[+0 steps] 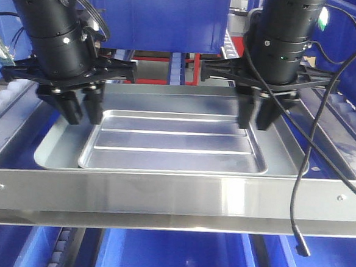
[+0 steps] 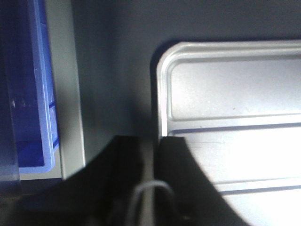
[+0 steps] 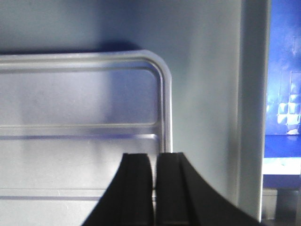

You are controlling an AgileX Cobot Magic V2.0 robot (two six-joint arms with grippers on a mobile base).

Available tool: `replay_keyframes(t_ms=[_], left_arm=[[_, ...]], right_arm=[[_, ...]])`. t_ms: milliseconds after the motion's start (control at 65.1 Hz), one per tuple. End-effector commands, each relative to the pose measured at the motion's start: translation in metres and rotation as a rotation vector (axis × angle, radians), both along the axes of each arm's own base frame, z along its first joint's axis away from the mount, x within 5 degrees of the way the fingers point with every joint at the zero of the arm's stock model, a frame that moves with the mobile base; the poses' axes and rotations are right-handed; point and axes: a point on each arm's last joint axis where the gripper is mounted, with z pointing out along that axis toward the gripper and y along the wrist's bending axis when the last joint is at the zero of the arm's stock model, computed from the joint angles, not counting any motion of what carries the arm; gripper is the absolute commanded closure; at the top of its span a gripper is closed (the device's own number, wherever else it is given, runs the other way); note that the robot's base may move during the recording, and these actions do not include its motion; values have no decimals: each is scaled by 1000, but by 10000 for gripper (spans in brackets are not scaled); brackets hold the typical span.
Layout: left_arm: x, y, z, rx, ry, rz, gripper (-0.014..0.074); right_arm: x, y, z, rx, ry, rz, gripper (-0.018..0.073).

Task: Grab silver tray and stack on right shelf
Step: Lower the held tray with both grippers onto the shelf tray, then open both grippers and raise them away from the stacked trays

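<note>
Both grippers are crowding the silver tray (image 1: 177, 147): left gripper (image 1: 82, 109) pinching its left rim, right gripper (image 1: 256, 117) pinching its right rim. Front bar (image 1: 173, 197) is closing off the near side. Blue bin (image 1: 162, 10) is hanging over the far end. A loose black cable (image 1: 296, 197) is dangling across the bar at right. Tray middle is lying open from above.

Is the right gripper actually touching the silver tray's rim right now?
Touching. In the right wrist view the right gripper has its two fingers closed on the side rim of the silver tray, one finger each side.
</note>
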Motion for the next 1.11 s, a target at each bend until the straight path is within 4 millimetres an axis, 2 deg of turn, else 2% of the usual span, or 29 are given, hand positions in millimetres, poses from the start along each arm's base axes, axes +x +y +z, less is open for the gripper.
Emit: replay_keyframes(t_ms=[0,200,276,307,445,568,691,814,952,1090], left_arm=[[3,-1,29,-47,-107,-11,682],[5,-2,41,-62,-125,-7,692],[3,-2,49,-86,-142,-1,692],[2,-1,53,-91,-151,-1,692],[-6,0,74,-123,-206,-9,692],[-16,-2,95,-175,-292,-35,692],[-31,-3,111,-227,-399,-74,692],[-50,0,115,-260,-473,-116,692],[-84,9,117,-322,-579,-177,692],[-122,28,111,-414,-700,-215,692]], right_arm=[[1,1,37,50,-135,17,461],[2,2,47,55,-149,14,442],[-1,1,56,65,-172,17,494],[-2,2,62,76,-195,20,519],[-8,0,83,95,-305,70,507],[-20,0,98,100,-427,162,507],[-44,0,111,110,-563,258,507],[-71,-3,121,134,-653,306,507],[-105,-16,130,174,-746,321,507],[-141,-32,135,220,-884,341,507]])
